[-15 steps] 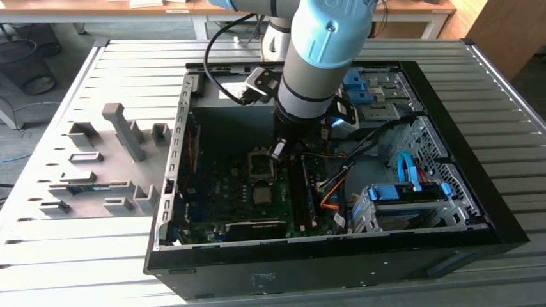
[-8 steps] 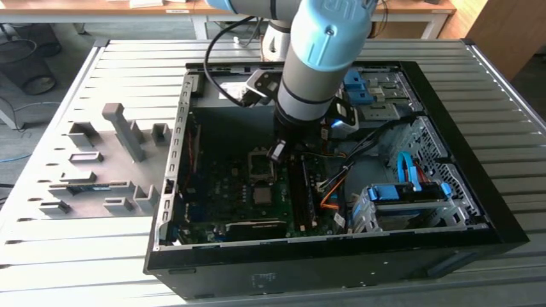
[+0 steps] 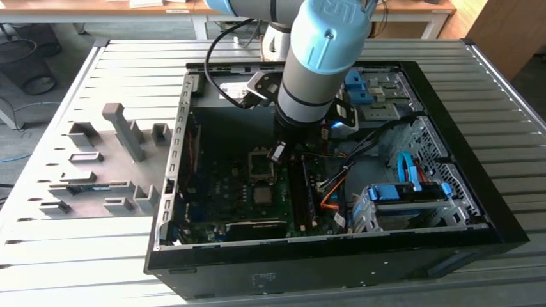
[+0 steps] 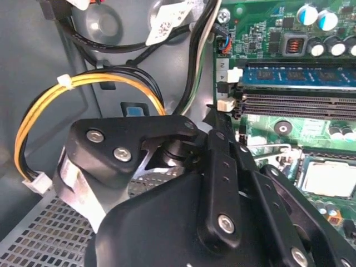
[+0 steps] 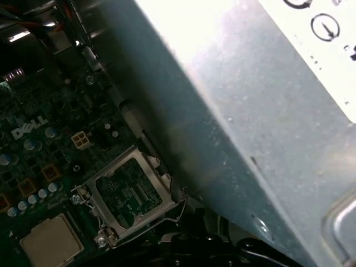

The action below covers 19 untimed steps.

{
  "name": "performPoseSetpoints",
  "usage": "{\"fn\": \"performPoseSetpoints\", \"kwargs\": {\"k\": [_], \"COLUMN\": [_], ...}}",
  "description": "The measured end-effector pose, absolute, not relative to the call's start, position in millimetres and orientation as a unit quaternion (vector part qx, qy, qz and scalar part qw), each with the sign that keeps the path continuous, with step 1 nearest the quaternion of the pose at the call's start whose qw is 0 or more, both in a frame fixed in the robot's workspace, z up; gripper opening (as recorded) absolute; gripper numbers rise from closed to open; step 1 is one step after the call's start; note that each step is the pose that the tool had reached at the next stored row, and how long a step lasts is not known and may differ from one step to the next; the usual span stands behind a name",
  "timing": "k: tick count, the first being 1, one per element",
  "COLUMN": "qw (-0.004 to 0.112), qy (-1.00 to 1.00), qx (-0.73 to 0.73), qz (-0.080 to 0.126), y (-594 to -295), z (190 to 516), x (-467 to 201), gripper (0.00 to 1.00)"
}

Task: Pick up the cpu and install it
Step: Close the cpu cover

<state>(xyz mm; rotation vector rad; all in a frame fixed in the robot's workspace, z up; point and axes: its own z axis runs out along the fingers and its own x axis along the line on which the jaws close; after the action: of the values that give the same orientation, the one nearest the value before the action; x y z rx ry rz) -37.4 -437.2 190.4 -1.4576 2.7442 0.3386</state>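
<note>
Inside the open case [image 3: 341, 268] the claw [image 3: 277, 153] hangs low over the motherboard [image 3: 226, 198] — apart or together, I cannot tell — and the cpu [image 4: 328, 179] lies flat on that board near it, beside a metal frame [image 5: 128, 194].

White logo print is showing on the motherboard [image 5: 50, 139], and round symbols are sitting on the grey box's [image 5: 250, 111] label [image 5: 320, 33].

An open black computer case [image 3: 341, 265] lies on a slatted metal table [image 3: 128, 70], its green motherboard [image 3: 243, 195] exposed. A grey fixture block [image 3: 102, 173] sits beside the case, on the exterior view's left. In the second wrist view, a yellow wire bundle [image 4: 94, 78] curves near a slotted memory stick [image 4: 300, 75].
</note>
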Motion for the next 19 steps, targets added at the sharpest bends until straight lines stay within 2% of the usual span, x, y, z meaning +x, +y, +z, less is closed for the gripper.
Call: {"fn": "performPoseSetpoints", "kwargs": {"k": [19], "qw": [0.010], "qy": [0.878], "qx": [-0.467], "qz": [0.108], "y": [-443], "z": [201], "x": [-41], "gripper": [0.10]}}
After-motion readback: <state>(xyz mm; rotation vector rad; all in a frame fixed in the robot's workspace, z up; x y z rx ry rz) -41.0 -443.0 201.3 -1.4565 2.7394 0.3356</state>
